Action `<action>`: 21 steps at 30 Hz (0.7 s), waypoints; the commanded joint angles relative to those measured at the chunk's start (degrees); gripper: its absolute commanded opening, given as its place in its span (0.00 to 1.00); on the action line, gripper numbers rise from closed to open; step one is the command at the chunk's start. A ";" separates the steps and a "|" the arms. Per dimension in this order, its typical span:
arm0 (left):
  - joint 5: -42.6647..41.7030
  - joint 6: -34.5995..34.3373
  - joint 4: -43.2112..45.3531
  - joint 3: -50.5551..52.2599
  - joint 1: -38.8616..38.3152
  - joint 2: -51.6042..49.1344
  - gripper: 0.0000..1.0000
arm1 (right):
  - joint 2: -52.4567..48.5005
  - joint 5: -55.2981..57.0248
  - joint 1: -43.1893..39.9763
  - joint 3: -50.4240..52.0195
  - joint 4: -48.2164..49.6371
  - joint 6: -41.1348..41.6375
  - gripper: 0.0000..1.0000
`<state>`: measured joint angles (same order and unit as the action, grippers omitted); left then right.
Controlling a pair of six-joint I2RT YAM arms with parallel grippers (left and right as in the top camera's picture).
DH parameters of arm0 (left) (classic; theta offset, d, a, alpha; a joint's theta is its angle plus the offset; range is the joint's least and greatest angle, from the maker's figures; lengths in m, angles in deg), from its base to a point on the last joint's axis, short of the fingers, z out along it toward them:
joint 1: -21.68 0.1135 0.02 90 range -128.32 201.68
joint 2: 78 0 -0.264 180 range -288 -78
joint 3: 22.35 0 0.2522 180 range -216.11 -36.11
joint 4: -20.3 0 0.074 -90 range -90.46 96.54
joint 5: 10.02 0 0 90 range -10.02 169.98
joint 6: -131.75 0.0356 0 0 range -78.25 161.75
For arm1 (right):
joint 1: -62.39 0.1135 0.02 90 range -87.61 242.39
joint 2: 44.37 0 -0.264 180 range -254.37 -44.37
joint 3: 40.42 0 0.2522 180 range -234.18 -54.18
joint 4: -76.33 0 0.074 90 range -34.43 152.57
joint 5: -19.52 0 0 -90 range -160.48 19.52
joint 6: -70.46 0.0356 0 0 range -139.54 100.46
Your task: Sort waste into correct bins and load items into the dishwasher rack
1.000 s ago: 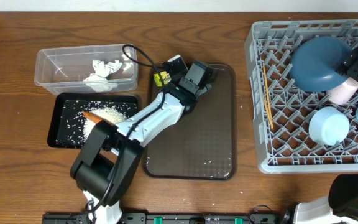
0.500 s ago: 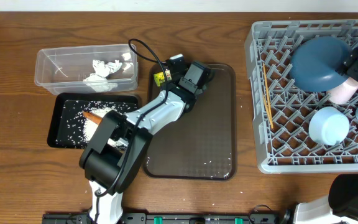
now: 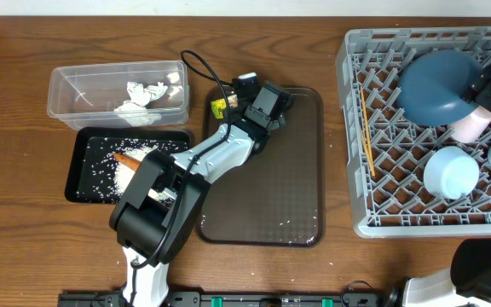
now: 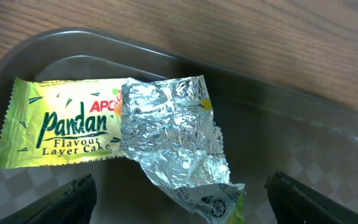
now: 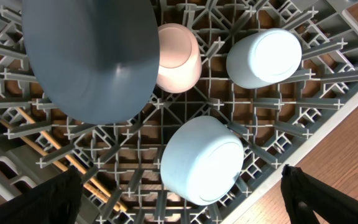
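Observation:
The yellow-green wrapper (image 4: 73, 127), torn open to silver foil, lies in the far left corner of the brown serving tray (image 3: 297, 196). My left gripper (image 4: 180, 186) hovers open just above it, one finger on each side and not touching. The wrapper (image 3: 221, 107) also shows from overhead, beside that gripper (image 3: 235, 95). My right gripper (image 5: 180, 180) hangs open over the dishwasher rack (image 3: 352, 170), above the upturned small light-blue bowl (image 5: 202, 160). Also in the rack are the large dark-blue bowl (image 5: 89, 56), pink cup (image 5: 178, 57), pale-blue cup (image 5: 265, 58) and chopsticks (image 5: 48, 146).
The clear tub (image 3: 62, 107) at the far left holds crumpled tissue (image 3: 141, 94). In front of it the black tray (image 3: 83, 183) holds loose rice (image 3: 147, 155) and an orange stick (image 3: 126, 158). A few rice grains lie along the brown tray's near edge.
The left arm's lower links swung a little to the right, and its gripper edged slightly up and right over the wrapper. The right arm and the rack's contents have not moved.

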<state>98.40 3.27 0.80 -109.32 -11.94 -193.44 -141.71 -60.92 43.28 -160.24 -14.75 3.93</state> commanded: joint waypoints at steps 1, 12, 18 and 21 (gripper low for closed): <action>0.00 1.42 0.02 0.35 0.20 -0.33 0.89 | -0.50 0.07 -0.37 0.11 -0.09 0.26 0.99; -0.07 2.95 0.04 0.35 0.20 -0.52 0.89 | -0.50 0.04 -0.37 0.11 -0.09 0.26 0.99; -3.58 6.97 0.96 0.35 0.20 -1.66 0.89 | -0.50 0.04 -0.37 0.11 -0.09 0.26 0.99; -3.56 6.97 0.92 0.35 0.24 -2.12 0.84 | -0.50 0.04 -0.37 0.11 -0.09 0.26 0.99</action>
<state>95.47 8.43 1.74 -109.32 -11.94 -193.96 -141.71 -60.92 43.28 -160.24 -14.75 3.93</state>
